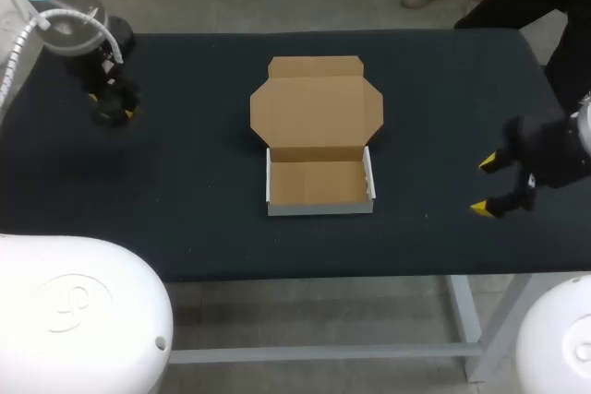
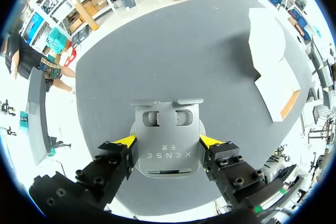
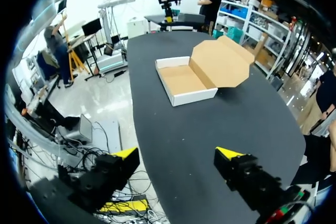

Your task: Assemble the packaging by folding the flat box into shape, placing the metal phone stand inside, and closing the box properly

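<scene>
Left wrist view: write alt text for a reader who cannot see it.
The left gripper holds a grey metal phone stand between its two yellow-tipped fingers, over a dark table. Ahead of the gripper and off to one side, the open cardboard box sits on the table with its lid folded back.

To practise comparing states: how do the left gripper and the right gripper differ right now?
The left gripper has its jaws shut on the metal phone stand; the right gripper is empty, jaws wide open. The left gripper points down at the table; the right gripper faces the open cardboard box. Both have yellow tips.
</scene>
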Controlling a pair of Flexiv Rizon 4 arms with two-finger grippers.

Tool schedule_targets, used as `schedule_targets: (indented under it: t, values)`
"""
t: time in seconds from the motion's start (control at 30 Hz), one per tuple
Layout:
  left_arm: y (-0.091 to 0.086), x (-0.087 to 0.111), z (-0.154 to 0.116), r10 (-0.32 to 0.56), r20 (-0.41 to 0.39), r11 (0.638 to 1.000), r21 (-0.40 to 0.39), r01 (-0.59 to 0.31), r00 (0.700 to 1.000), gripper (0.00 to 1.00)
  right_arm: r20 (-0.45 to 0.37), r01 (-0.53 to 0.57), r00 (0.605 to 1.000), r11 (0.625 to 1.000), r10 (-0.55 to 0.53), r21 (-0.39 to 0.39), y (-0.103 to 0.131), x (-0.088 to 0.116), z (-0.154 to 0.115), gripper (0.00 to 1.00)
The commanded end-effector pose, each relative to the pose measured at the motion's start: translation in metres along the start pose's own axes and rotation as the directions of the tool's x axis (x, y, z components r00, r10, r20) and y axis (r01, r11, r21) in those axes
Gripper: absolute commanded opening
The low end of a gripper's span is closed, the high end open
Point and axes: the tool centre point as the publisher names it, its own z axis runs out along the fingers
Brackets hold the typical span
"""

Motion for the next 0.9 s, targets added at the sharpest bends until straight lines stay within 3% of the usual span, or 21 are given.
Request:
schedule_targets:
  t: [0.03,0.27,0.47,0.9]
  values:
    - [0.000,0.005,-0.006,-0.004,0.041,1.000,-0.003,0.005,0.999,0.00,-0.033,-0.002,0.999,1.000,0.002,0.008,0.004,-0.011,0.012,1.00]
    - [-0.007,0.010,-0.014,-0.013,0.053,1.000,-0.005,0.014,0.999,0.00,-0.033,-0.002,0.999,1.000,0.002,0.008,0.004,-0.011,0.012,1.00]
    - [-0.012,0.017,-0.031,-0.029,0.013,1.000,0.007,0.028,1.000,0.00,-0.033,-0.002,0.999,1.000,0.002,0.008,0.004,-0.011,0.012,1.00]
    - [-0.013,0.080,-0.057,0.096,-0.081,0.995,0.040,-0.093,0.992,0.00,-0.033,-0.002,0.999,1.000,0.002,0.008,0.004,-0.011,0.012,1.00]
